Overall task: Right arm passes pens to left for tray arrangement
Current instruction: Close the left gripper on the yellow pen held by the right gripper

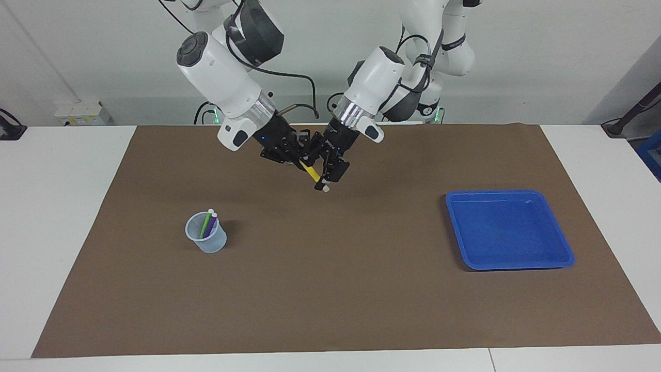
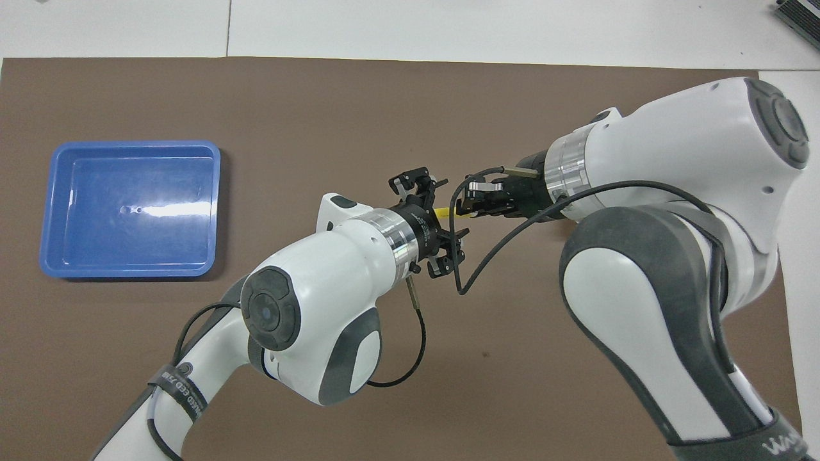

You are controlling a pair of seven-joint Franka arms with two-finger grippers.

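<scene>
1. In the facing view, the right gripper (image 1: 298, 156) and the left gripper (image 1: 330, 173) met in the air over the middle of the brown mat (image 1: 330, 289), at the robots' end of it.
2. The yellow pen (image 1: 311, 172) ran aslant between the two grippers, its white end poking out just below the left gripper's fingertips.
3. The right gripper's fingers were closed on the upper part of the yellow pen.
4. The left gripper's fingers sat around the pen's lower part, but they stood wide apart and were not pressed onto it.
5. The pale-blue cup (image 1: 207, 233) stood on the mat toward the right arm's end of the table, well apart from both grippers, with the green pen (image 1: 206, 223) and the purple pen (image 1: 211, 224) leaning inside it, white ends up.
6. The blue tray (image 1: 566, 252) lay flat on the mat toward the left arm's end of the table, well apart from the left gripper, with nothing in it.
7. In the overhead view, the left gripper (image 2: 442, 221) and the right gripper (image 2: 462, 206) faced each other tip to tip over the mat (image 2: 410, 96).
8. Only a short yellow stretch of the pen (image 2: 442, 210) showed between them.
9. The tray (image 2: 47, 256) lay well away from the left gripper, on the side away from the right gripper; the cup was hidden under the right arm.
</scene>
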